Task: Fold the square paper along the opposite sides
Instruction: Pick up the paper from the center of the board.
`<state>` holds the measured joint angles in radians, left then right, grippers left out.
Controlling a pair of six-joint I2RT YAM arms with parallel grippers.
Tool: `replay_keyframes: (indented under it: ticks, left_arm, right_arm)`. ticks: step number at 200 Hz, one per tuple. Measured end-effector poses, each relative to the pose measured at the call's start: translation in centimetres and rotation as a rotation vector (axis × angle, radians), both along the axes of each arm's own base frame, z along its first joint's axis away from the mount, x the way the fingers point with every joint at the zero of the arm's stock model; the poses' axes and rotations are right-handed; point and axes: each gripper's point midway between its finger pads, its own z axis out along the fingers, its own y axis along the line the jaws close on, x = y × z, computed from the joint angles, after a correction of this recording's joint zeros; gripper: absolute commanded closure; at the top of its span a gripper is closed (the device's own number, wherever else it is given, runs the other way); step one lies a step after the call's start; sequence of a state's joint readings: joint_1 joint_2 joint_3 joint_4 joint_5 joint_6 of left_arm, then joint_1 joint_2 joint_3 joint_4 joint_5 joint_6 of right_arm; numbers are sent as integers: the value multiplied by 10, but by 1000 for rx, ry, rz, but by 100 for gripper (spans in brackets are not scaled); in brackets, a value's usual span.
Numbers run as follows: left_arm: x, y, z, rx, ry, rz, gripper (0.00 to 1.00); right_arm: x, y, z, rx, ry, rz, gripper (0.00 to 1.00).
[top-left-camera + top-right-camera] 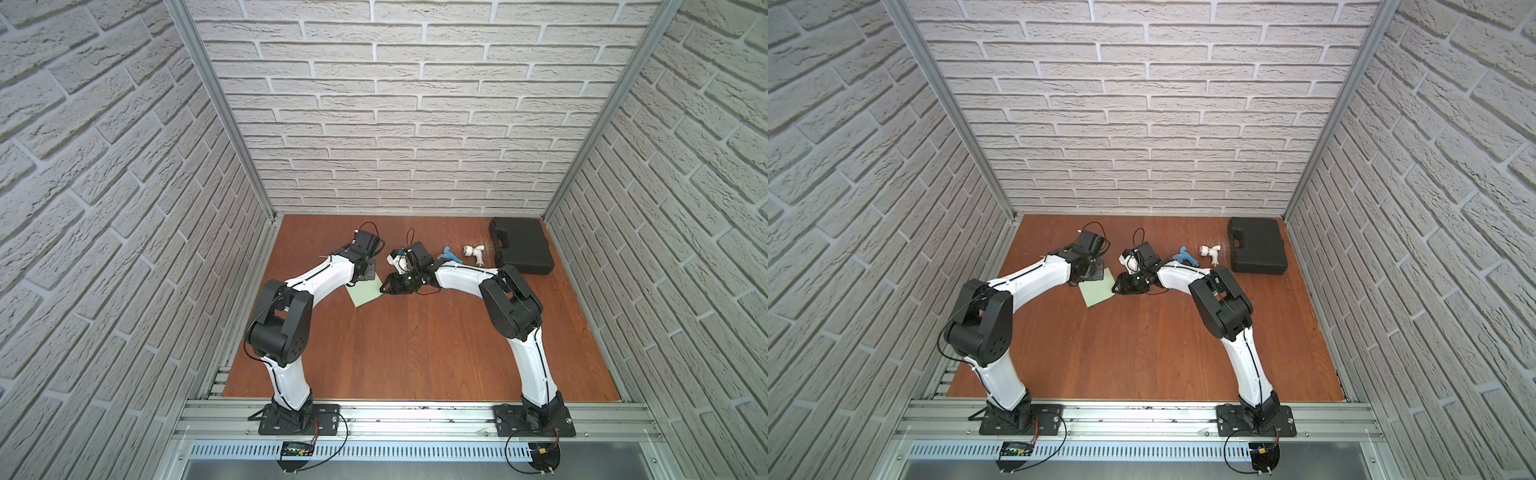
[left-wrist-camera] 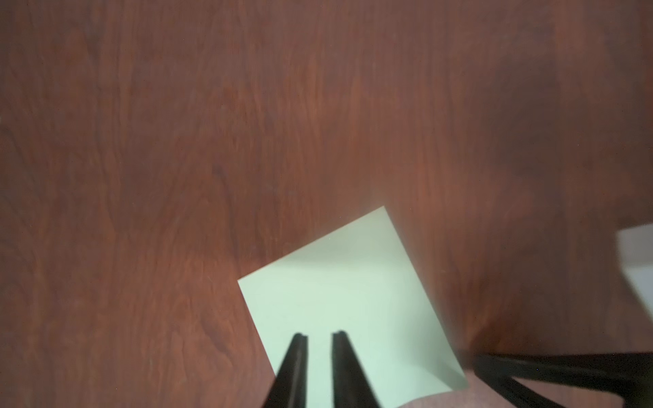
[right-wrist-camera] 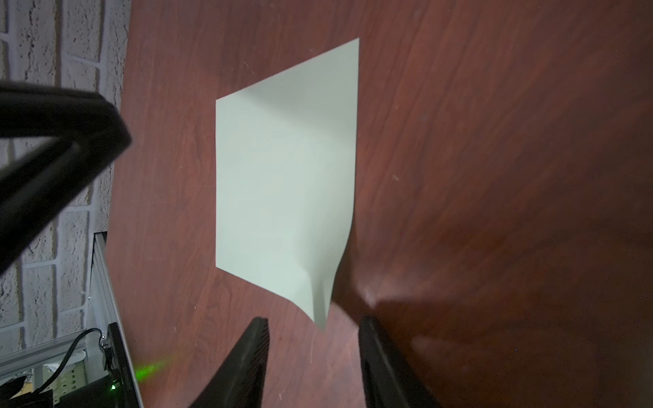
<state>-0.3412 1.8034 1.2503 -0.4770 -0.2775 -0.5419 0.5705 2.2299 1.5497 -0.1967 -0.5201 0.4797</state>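
Observation:
The square paper point(image 1: 365, 296) point(image 1: 1098, 293) is a pale mint-green sheet lying on the wooden table between the two arms. My left gripper point(image 2: 319, 335) is over the paper point(image 2: 353, 300). Its black fingers are drawn almost together, with a thin strip of flat paper showing between them. My right gripper point(image 3: 312, 323) stands open at the sheet's right corner, low over the table. That corner of the paper point(image 3: 282, 176) curls up just ahead of the gap between the fingers and touches neither. In both top views the left arm covers the sheet's far left part.
A black case point(image 1: 521, 250) lies at the back right. A white pipe fitting point(image 1: 473, 252) and a blue piece point(image 1: 451, 254) lie left of it, behind the right arm. Brick-pattern walls enclose the table on three sides.

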Motion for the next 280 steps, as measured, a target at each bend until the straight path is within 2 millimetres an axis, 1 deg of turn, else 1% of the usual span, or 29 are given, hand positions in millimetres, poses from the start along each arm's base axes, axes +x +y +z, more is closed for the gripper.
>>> replay_keyframes:
  ticks: [32,63,99,113,126,153,204,218,225,232,239,242,244,249,251,256,258,261,264,267,269,271,275,280]
  left_arm:
    - [-10,4,-24,20,81,26,100]
    - [-20,8,-60,49,178,41,100]
    - [-12,1,-60,29,158,48,100]
    - [-9,1,-60,26,149,51,100]
    - [-8,0,-60,22,142,52,100]
    - [-6,-2,-60,14,135,50,100]
    - [-4,-6,-59,-16,108,41,100]
    - [-8,-9,-56,-37,100,24,69]
    - [-12,-9,-52,-40,97,13,57]
    - [-15,-9,-44,-47,84,-2,44]
    - [-15,-10,-31,-59,55,-13,35]
    - [-15,-10,-21,-64,33,-23,32]
    - [-14,-11,-17,-68,25,-22,29]
    - [-12,-12,2,-78,-19,-40,21]
    - [-11,-12,6,-84,-32,-39,18]
    - [-8,-14,29,-100,-92,-56,14]
    - [-8,-15,34,-106,-106,-56,13]
    - [-6,-16,51,-119,-151,-67,11]
    - [-5,-17,63,-132,-182,-75,9]
    - [-4,-18,80,-148,-228,-81,8]
    - [-4,-18,87,-151,-245,-88,6]
    - [-3,-19,99,-167,-278,-92,6]
    - [-3,-20,117,-186,-323,-103,2]
    - [-4,-21,139,-214,-380,-117,2]
  right_arm:
    - [3,5,0,14,2,-2,55]
    - [5,8,-1,23,1,-2,58]
    - [7,11,-3,29,1,-3,65]
    - [6,11,-4,28,5,-4,69]
    - [6,12,-6,27,8,-4,76]
    - [6,11,-11,16,15,-14,97]
    - [11,9,-11,-16,-13,-38,97]
    - [8,1,-10,-47,-36,-43,97]
    - [4,-6,-9,-72,-44,-43,97]
    - [-2,-13,-7,-100,-51,-40,97]
    - [-9,-22,-1,-130,-63,-32,97]
    - [-11,-26,3,-143,-73,-32,97]
    - [-13,-29,5,-150,-75,-29,97]
    - [-18,-35,14,-168,-93,-23,98]
    - [-20,-37,18,-172,-99,-19,97]
    - [-23,-42,30,-184,-124,-14,97]
    - [-24,-44,35,-185,-133,-9,97]
    - [-26,-47,44,-190,-153,-5,97]
    - [-27,-49,51,-194,-169,-3,97]
    - [-29,-52,64,-194,-195,1,97]
    - [-29,-54,69,-196,-207,2,97]
    - [-30,-55,76,-195,-222,3,97]
    - [-32,-58,92,-192,-259,8,97]
    - [-34,-61,110,-186,-296,11,97]
